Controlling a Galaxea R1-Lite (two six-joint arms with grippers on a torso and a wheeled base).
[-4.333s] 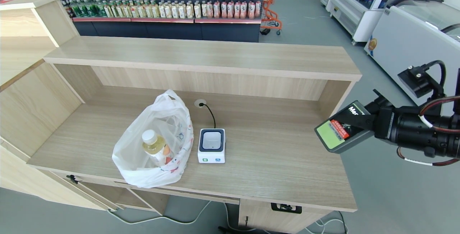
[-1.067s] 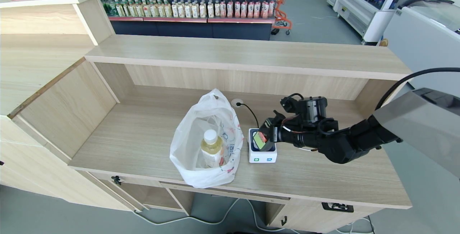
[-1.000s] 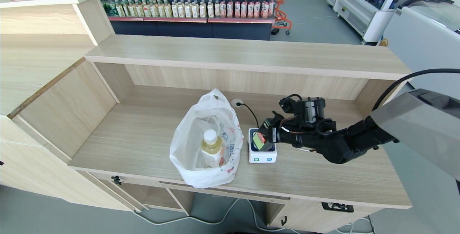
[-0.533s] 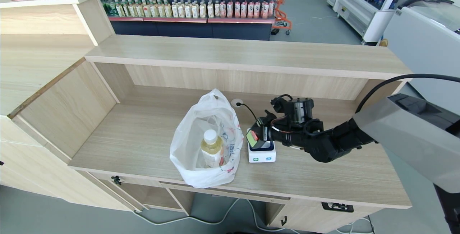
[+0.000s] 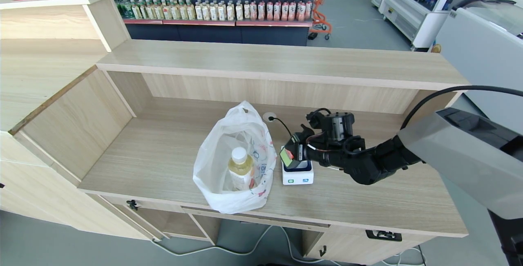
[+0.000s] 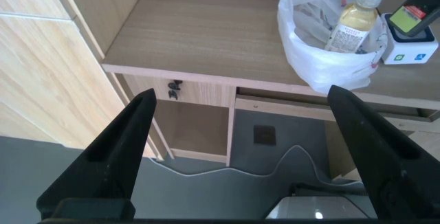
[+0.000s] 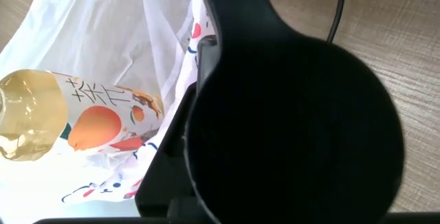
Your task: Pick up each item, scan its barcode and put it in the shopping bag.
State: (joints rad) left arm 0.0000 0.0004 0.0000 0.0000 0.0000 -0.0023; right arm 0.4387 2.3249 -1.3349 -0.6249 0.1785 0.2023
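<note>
A white plastic shopping bag (image 5: 229, 151) stands open on the wooden counter (image 5: 155, 151), with a yellow drink bottle (image 5: 241, 170) upright inside. A white barcode scanner (image 5: 297, 173) sits just right of the bag. My right gripper (image 5: 295, 151) is shut on a small dark package (image 5: 287, 156) with a green and red label, held just above the scanner's left part, close to the bag. From the right wrist, the package (image 7: 295, 128) looms dark beside the bag (image 7: 103, 38) and bottle (image 7: 75, 114). My left gripper (image 6: 240, 97) hangs open, high in front of the counter, left of the bag (image 6: 323, 45).
A raised ledge (image 5: 278, 63) runs along the counter's back and a wooden side wall (image 5: 77, 123) closes its left. The scanner's black cable (image 5: 282, 125) runs to a hole behind it. Bare counter lies right of the scanner (image 5: 388, 196). Shelves of drinks (image 5: 212, 10) and freezers stand beyond.
My right arm has carried the package down and to the left, from off the counter's right end to over the scanner's left part beside the bag. Bag, bottle and scanner have stayed put.
</note>
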